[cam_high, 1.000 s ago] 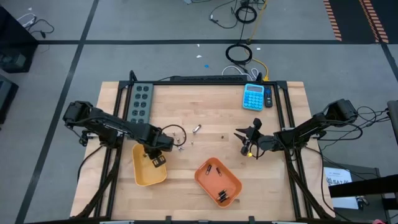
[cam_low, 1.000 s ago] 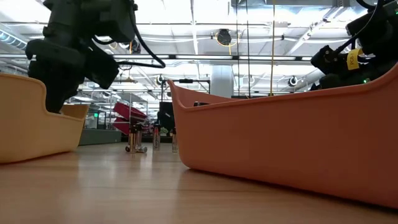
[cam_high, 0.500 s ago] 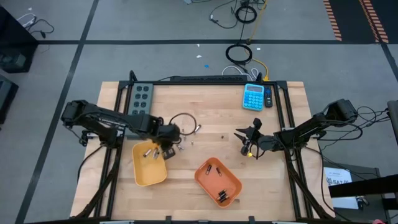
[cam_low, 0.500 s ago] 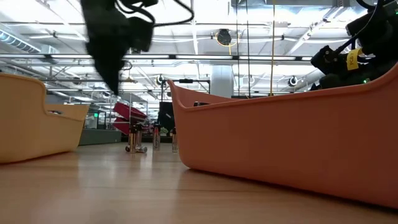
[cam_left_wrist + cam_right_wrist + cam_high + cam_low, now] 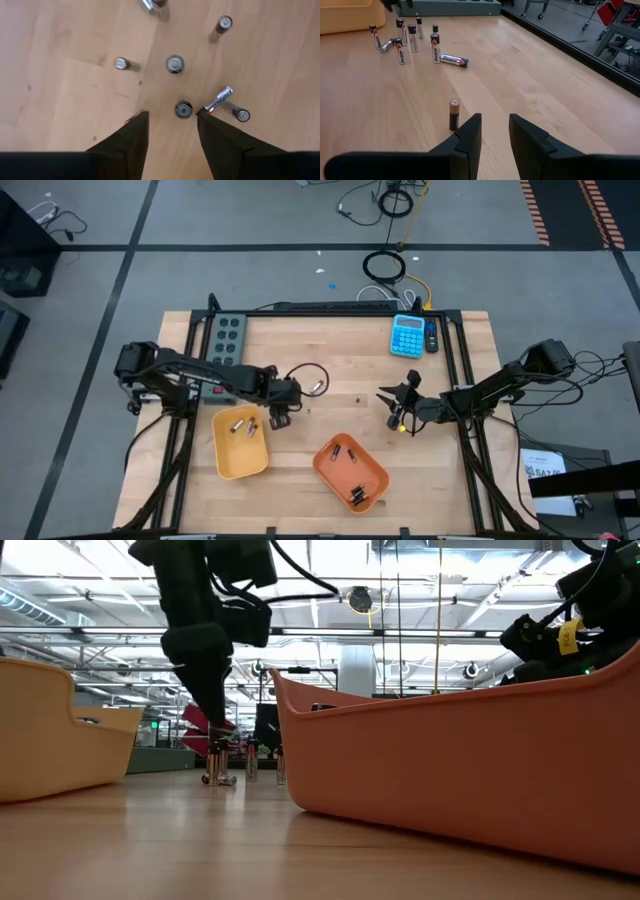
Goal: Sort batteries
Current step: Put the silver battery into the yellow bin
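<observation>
Since a second ago, the left gripper (image 5: pixel 277 418) has swung away from over the yellow tray (image 5: pixel 222 465) and now hangs over the cluster of batteries (image 5: pixel 297 406) on the bare wood just beyond that tray's far right corner. Its fingers (image 5: pixel 131 140) stand apart with nothing between them, pointing down at one upright cell (image 5: pixel 183 109) with a lying cell (image 5: pixel 219 99) just beside it.

Taking the yellow tray as the landmark and going from near to far: in the low view its wall (image 5: pixel 40 740) rises at the near left, and the orange tray (image 5: pixel 371 468) sits just to its right, also at the near edge of the table (image 5: pixel 340 355). Two batteries (image 5: pixel 243 425) lie inside the yellow tray, and several dark ones (image 5: pixel 357 495) lie in the orange tray. Beyond the yellow tray's far right corner stand the loose cells (image 5: pixel 402 40), most upright, a few on their sides (image 5: pixel 453 60). Well to the right of the tray, a single upright battery (image 5: pixel 454 114) stands alone before the right gripper (image 5: pixel 494 131), whose fingers are parted and empty, hovering by the table's right edge. Farther back, a grey power strip (image 5: pixel 226 340) lies behind the yellow tray, and a blue calculator (image 5: pixel 407 335) rests at the far right.
</observation>
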